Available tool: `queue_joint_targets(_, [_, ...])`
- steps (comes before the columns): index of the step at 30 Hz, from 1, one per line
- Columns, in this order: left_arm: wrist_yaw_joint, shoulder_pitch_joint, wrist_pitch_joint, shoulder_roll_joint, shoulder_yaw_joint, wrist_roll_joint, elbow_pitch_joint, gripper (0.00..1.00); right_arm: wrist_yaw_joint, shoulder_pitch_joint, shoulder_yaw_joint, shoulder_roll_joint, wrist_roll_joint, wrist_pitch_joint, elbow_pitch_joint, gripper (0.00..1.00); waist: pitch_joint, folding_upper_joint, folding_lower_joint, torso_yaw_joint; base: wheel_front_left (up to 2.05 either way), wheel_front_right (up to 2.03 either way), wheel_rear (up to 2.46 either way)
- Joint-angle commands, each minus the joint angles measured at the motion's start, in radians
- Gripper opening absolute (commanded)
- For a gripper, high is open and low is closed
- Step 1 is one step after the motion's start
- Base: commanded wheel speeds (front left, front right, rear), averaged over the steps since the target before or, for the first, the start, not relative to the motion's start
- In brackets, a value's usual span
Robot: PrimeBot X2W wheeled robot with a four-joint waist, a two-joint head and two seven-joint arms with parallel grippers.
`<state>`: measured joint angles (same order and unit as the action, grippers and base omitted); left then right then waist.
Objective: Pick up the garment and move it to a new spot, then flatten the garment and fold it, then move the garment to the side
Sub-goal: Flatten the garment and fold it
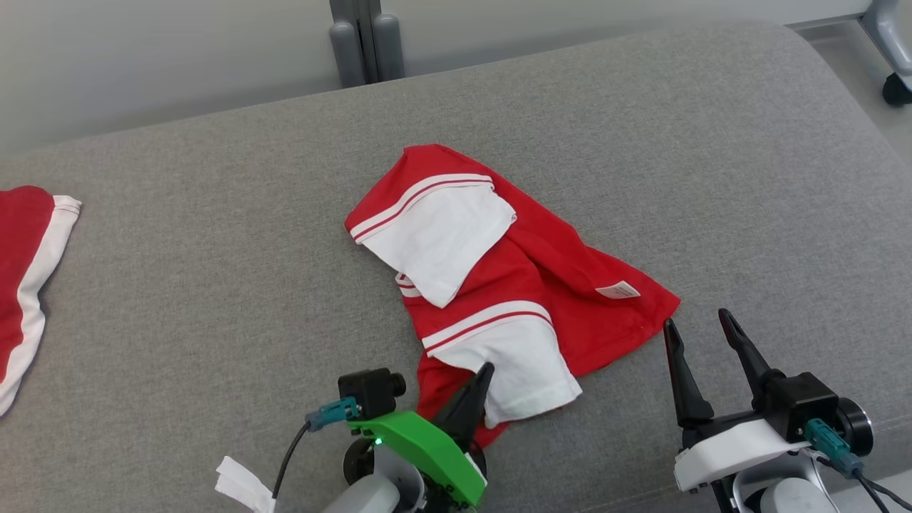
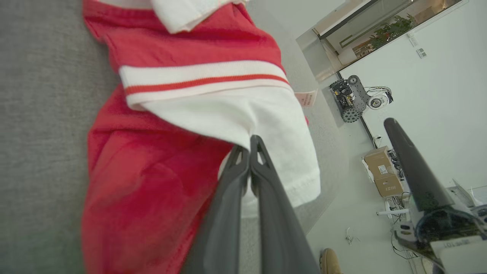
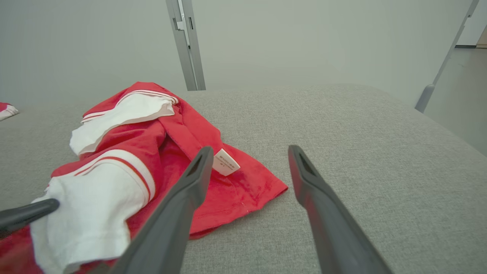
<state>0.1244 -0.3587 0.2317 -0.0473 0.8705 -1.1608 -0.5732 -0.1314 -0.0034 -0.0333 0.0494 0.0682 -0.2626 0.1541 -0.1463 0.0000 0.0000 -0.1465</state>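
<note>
While the garment (image 1: 527,263) lies crumpled in the middle of the grey bench (image 1: 214,299), the left hand (image 1: 484,372) at the near edge is closed tight. Its tips seem to pinch the hem of the nearest white sleeve. Toward the near right corner, the right hand (image 1: 697,320) hovers with its fingers spread wide and holds nothing, just beside the red corner of the cloth.

This looks like the first step, the pick-up, with the grip made and the lift not yet begun. The next move likely calls for a steady rise, so the thin sleeve does not slip free. The right hand could take the red corner so the cloth travels spread out, not bunched.

A small white label (image 1: 618,290) sits on the red fabric near that corner; its print is too small to read. Farther off, another red and white garment (image 1: 21,271) rests at the bench's left edge.
</note>
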Motion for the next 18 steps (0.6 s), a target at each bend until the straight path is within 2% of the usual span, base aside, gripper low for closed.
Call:
queue_joint_targets(1, [0.006,-0.024,0.012,-0.006,-0.014,0.008,0.005,0.0,0.001,0.009,0.001,0.002,0.006,-0.003,0.003,1.0,0.005,0.0,0.0,0.001,0.0,0.0,0.0])
queue_joint_targets(4, [0.006,-0.035,0.027,-0.021,-0.064,-0.001,0.046,0.0,0.001,0.015,0.003,0.002,0.009,-0.003,0.004,1.0,0.016,0.0,0.0,0.004,0.0,0.0,0.0])
queue_joint_targets(8, [0.007,-0.046,0.034,-0.081,-0.174,-0.003,0.167,0.0,0.001,0.026,0.012,0.002,0.009,-0.003,0.001,1.0,0.03,0.0,0.0,0.018,0.0,0.0,0.0])
queue_joint_targets(12, [-0.015,-0.072,0.034,-0.186,-0.282,0.016,0.328,0.0,0.001,0.04,0.016,0.002,0.009,-0.003,0.004,1.0,0.042,0.0,0.0,0.032,0.0,0.0,0.0])
queue_joint_targets(18, [-0.075,-0.132,-0.024,-0.376,-0.444,-0.037,0.53,0.0,0.001,0.036,0.008,0.002,0.021,-0.003,0.01,1.0,0.058,0.0,0.0,0.042,0.0,0.0,0.0])
